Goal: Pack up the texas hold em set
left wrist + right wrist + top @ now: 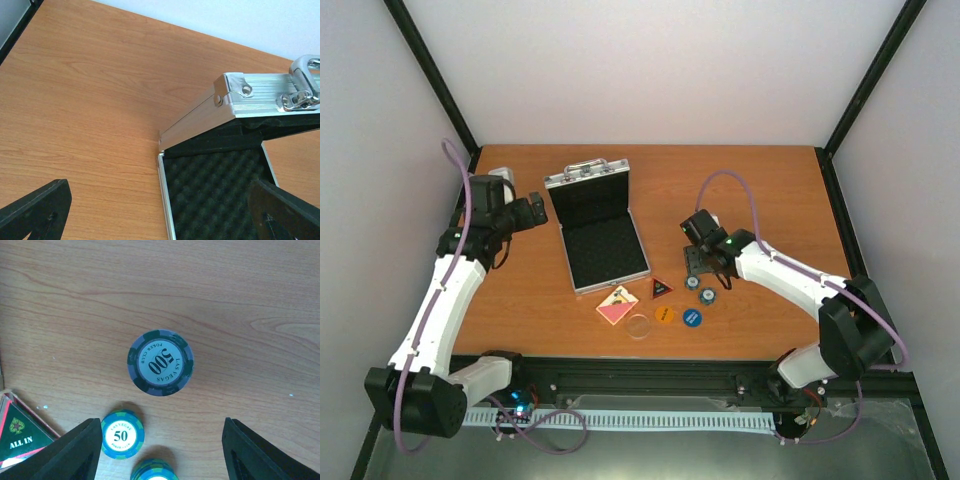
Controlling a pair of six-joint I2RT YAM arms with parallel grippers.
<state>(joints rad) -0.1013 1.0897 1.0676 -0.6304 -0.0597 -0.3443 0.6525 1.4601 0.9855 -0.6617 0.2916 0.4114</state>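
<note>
The texas hold em set (607,255) lies unpacked on the table (770,190). Nearest the arm bases are the clear disc (639,326), the pink card deck (617,306), the orange disc (664,315) and the blue disc (692,318); their print is too small to read. Just beyond them, the red-black triangle (20,432) reads "ALL IN".

The right gripper (161,425) hangs straight over the chips, jaws apart and clamping nothing. The 50 chip (122,434) and what is probably a third chip (154,471) lie between its fingers. The 500 chip (160,362) sits just ahead, marked "LAS VEGAS POKER CLUB". The right arm is plainly the nearer one to the chips.

The open case (582,262) lies to that gripper's left, between the two arms, with its long axis running away from the bases. Its black foam (215,195) is bare, and the lid (250,92) is propped up at the far edge with the handle (307,65) on it. The left gripper (160,185) hovers by the case's left side, spread wide and empty.
</note>
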